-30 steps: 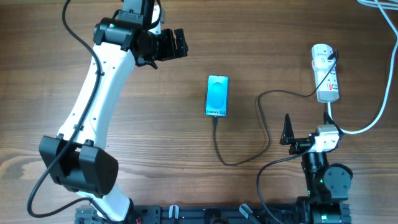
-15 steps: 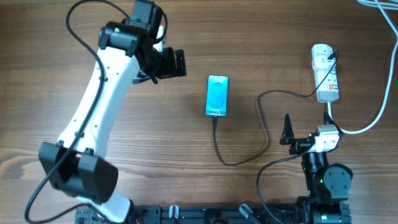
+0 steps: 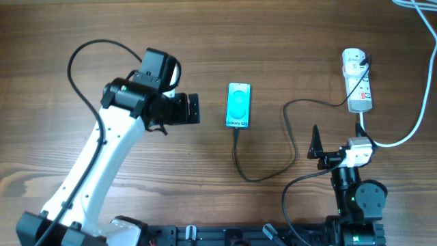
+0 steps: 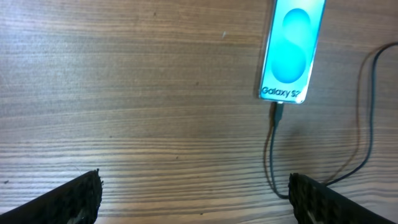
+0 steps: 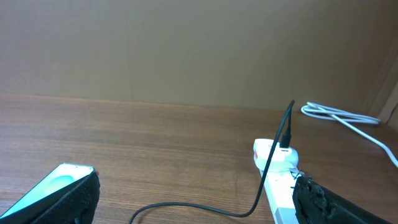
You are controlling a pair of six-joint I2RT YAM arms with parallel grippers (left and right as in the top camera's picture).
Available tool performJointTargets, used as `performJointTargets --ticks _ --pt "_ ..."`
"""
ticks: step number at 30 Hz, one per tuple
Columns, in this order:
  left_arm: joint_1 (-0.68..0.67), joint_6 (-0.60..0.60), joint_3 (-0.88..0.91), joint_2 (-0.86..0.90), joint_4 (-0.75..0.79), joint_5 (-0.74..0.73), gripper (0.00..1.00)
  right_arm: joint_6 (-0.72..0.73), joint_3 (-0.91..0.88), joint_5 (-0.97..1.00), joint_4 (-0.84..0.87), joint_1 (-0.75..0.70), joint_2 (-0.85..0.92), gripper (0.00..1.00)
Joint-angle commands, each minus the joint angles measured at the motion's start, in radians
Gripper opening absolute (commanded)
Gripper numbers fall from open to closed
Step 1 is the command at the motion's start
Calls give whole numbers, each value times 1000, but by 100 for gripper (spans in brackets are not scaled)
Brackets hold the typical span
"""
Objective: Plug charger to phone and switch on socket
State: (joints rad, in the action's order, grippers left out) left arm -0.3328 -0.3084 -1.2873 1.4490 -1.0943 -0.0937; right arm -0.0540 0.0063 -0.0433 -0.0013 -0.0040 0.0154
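The phone (image 3: 238,104) lies flat mid-table with its cyan screen lit, and it also shows in the left wrist view (image 4: 292,50). The charger (image 3: 292,143), a thin black cable, loops from the socket (image 3: 358,80) to the phone's near end, where its small plug (image 4: 278,113) sits against the phone's edge. My left gripper (image 3: 196,110) stands open a little left of the phone, nothing between its fingers (image 4: 74,199). My right gripper (image 3: 340,141) is open near the table's front, short of the socket (image 5: 280,171). Phone corner (image 5: 53,186) shows beside its left finger.
A thick white lead (image 3: 416,130) runs from the socket's near end round the right side of the table, and more of it lies coiled at the far right (image 5: 339,115). The right arm's black cable (image 3: 293,198) curls beside its base.
My left arm has swung back from the far side of the table, bringing its open gripper down level with the phone. The right arm, phone and charger have not moved.
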Motion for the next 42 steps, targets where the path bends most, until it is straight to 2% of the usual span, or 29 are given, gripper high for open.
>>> performJointTargets --ticks 1,7,16,21,29,37,42 --pt "13 9 26 -85 6 21 100 4 -1 10 3 -5 -12 100" --pt "23 10 87 -153 31 17 100 4 -1 10 3 -5 -12 100" --pt "24 9 416 -314 370 -18 100 4 -1 10 3 -5 -12 100" --pt "28 9 517 -426 395 -17 100 4 -1 10 3 -5 -12 100" --pt "129 17 629 -639 388 -29 100 4 -1 10 3 -5 -12 100" --pt "178 16 865 -896 623 -51 100 4 -1 10 3 -5 -12 100" --pt "244 16 967 -1098 658 -56 100 4 -1 10 3 -5 -12 100"
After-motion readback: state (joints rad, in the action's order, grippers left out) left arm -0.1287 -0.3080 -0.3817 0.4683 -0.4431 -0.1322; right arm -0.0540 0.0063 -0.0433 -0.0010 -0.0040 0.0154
